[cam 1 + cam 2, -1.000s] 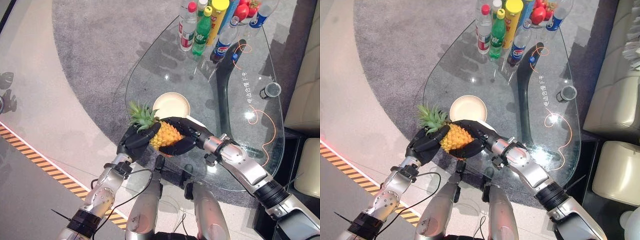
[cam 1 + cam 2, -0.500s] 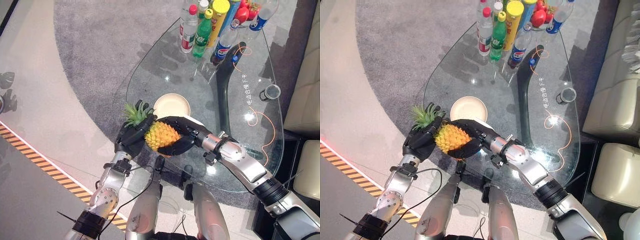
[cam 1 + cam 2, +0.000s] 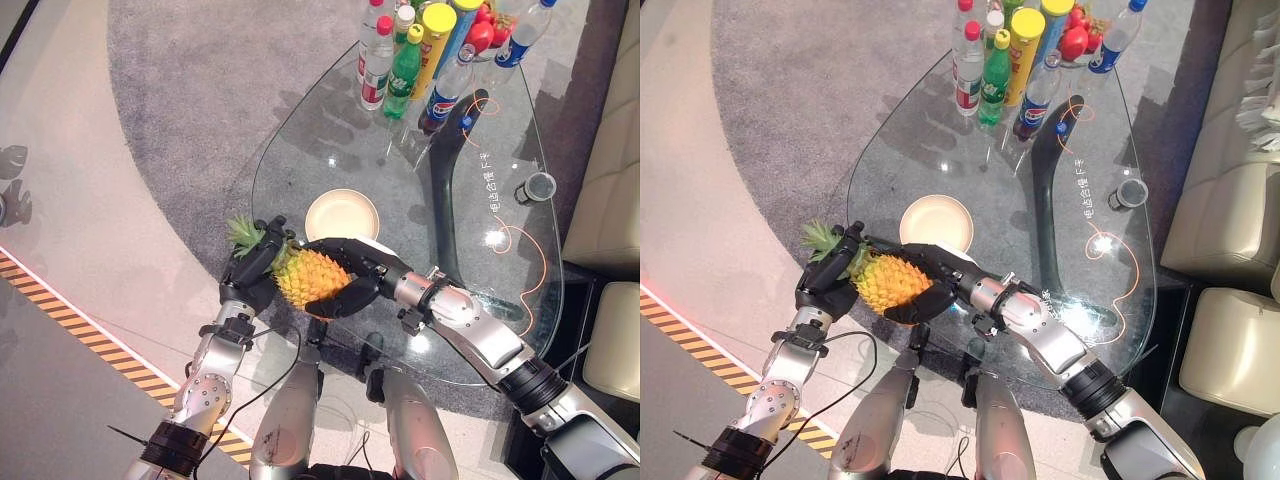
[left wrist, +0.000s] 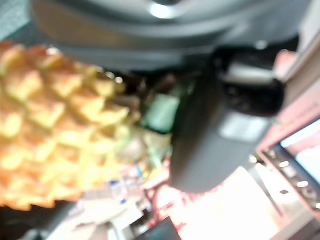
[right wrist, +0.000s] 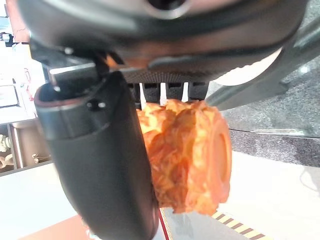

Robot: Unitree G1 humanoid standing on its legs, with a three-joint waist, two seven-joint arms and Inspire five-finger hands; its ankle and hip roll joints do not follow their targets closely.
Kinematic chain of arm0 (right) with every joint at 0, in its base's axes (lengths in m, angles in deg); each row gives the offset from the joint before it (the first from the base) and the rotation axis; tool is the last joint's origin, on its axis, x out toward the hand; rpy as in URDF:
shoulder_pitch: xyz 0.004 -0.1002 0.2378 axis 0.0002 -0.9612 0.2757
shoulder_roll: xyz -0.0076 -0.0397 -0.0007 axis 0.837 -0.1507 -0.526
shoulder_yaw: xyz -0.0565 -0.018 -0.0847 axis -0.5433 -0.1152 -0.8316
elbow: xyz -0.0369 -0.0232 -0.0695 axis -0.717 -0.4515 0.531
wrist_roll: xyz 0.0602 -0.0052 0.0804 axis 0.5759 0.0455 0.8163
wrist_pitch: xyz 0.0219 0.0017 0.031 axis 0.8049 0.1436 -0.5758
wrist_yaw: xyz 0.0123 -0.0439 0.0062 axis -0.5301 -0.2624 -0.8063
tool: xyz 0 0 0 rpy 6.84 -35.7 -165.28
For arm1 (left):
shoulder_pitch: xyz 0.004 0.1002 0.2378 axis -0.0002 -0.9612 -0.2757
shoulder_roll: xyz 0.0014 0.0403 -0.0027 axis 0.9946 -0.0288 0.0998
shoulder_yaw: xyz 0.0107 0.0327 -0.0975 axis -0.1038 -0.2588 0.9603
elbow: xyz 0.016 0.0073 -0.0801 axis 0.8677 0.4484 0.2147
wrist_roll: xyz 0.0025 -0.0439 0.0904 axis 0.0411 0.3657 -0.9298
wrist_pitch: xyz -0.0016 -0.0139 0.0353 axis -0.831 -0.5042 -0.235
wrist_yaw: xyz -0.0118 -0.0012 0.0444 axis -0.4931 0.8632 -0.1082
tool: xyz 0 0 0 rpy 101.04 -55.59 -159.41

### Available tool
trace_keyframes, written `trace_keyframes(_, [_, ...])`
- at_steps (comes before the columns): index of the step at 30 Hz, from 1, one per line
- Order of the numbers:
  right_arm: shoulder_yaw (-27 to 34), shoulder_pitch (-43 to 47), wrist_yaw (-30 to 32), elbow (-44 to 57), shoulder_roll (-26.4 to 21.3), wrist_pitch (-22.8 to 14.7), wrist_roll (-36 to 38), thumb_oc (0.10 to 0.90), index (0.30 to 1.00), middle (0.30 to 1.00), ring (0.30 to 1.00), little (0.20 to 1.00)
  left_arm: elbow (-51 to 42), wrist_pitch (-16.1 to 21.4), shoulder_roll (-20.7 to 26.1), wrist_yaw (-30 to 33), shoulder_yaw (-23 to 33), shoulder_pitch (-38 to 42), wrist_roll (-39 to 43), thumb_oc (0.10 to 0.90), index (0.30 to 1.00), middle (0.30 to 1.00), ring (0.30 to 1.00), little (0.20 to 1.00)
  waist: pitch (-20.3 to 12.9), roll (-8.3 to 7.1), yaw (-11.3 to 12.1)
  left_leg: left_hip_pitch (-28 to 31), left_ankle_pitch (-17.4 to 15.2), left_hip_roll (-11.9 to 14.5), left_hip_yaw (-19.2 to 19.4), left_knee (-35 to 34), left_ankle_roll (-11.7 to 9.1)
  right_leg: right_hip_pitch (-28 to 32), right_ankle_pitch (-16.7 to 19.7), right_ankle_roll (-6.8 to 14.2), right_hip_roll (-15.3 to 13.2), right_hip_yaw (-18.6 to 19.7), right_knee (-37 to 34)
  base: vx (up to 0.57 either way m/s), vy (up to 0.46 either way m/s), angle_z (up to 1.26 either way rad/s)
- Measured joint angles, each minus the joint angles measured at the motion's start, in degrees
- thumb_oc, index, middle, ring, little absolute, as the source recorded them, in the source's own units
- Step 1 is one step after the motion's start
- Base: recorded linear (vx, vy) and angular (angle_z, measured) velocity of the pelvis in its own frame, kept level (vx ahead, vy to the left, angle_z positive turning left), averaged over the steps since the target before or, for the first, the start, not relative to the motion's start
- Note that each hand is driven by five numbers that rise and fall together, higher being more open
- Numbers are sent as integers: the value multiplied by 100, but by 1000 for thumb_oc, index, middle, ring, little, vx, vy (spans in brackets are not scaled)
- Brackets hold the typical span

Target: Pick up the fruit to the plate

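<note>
A yellow pineapple (image 3: 308, 278) with a green crown (image 3: 244, 234) hangs between my two hands at the near left edge of the glass table (image 3: 300, 120). My left hand (image 3: 248, 278) curls round its crown end, and the left wrist view has the green crown base between the scaly skin (image 4: 55, 135) and the dark thumb (image 4: 210, 135). My right hand (image 3: 352, 268) wraps the body from the other side; the fruit's base (image 5: 190, 155) sits beside its thumb (image 5: 100, 165). A cream plate (image 3: 342, 213) lies empty on the glass just beyond the hands.
Several drink bottles (image 3: 405, 60) and red fruit (image 3: 480, 35) crowd the table's far end. A small round cup (image 3: 540, 187) stands near the right rim. A beige sofa (image 3: 610, 180) flanks the right side. Grey carpet (image 3: 190, 100) lies to the left.
My right hand has carried the pineapple leftward and a little nearer, away from the plate. Its crown now reaches past the table's left edge.
</note>
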Motion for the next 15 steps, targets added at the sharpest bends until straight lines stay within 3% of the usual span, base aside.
trace_keyframes(15, [19,-21,-25,0,14,1,-100,100,300,300,300,200,0,96,-73,-25,4,-74,19,100,300,300,300,200,0,0,-7,-1,-2,2,7,-6,0,-2,-2,1,-3,1,-4,0,0,0])
